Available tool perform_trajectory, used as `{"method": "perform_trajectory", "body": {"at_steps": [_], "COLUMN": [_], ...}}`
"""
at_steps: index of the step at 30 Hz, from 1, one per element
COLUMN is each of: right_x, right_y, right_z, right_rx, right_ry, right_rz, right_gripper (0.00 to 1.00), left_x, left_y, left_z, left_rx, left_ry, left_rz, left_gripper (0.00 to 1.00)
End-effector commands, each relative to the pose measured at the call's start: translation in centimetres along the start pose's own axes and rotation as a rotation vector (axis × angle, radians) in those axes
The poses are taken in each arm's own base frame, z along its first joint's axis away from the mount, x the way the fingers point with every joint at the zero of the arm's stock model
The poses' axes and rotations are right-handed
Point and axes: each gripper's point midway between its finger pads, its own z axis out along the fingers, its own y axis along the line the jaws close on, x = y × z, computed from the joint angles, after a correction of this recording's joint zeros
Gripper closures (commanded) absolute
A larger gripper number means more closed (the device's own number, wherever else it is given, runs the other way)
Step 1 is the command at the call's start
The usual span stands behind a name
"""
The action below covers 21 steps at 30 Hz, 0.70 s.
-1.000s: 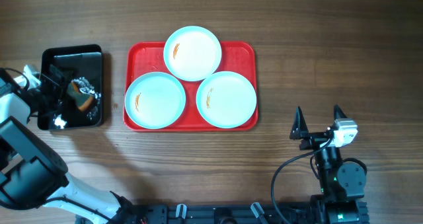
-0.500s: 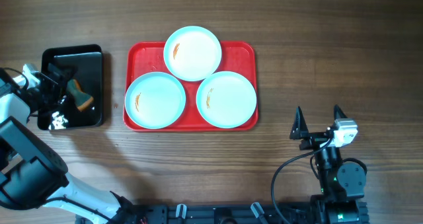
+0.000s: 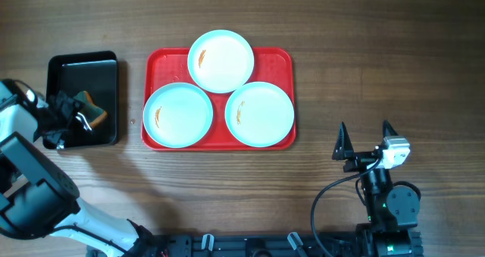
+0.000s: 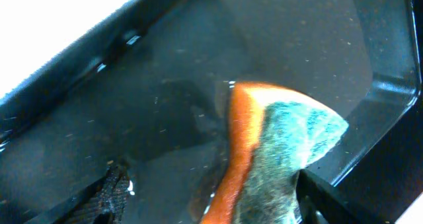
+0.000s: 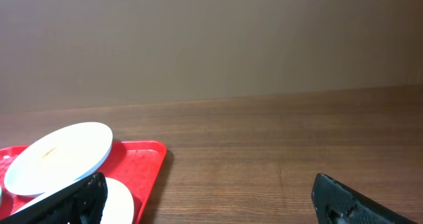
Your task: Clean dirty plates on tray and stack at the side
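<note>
Three pale plates lie on the red tray (image 3: pixel 282 61): one at the back (image 3: pixel 220 61), one front left (image 3: pixel 178 114), one front right (image 3: pixel 260 114). Each bears a small orange smear. Left of it, my left gripper (image 3: pixel 80 114) is down inside a black tray (image 3: pixel 106 64). Its fingers stand on either side of an orange and green sponge (image 4: pixel 277 151). The right finger (image 4: pixel 330 199) touches the sponge, and a gap remains at the left finger (image 4: pixel 109 196). My right gripper (image 3: pixel 364 138) hovers open and empty, right of the red tray (image 5: pixel 142 159).
The black tray (image 4: pixel 390 85) is glossy and wet, with a raised rim close around the sponge. Bare wooden table (image 3: pixel 379 52) lies right of the red tray and along the front. The right arm's base (image 3: pixel 388 204) stands at the front right edge.
My left gripper has moved forward in the black tray onto the sponge, and its jaws have narrowed around it. The right arm and the plates have not moved.
</note>
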Motion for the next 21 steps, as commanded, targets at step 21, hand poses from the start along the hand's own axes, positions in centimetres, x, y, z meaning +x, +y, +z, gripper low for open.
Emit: {"method": "perform_trajectory", "body": {"at_steps": [21], "right_x": [-0.2], "right_y": [0.1], "right_z": [0.0], "right_rx": [-0.005], "right_ry": [-0.008], "right_rz": [0.008], "right_gripper": [0.00], "left_x": [0.5], "left_y": [-2.3], "left_z": [0.9], "left_rx": [-0.307], "left_ry": [-0.135], "left_rz": [0.282], "left_gripper": [0.29]}}
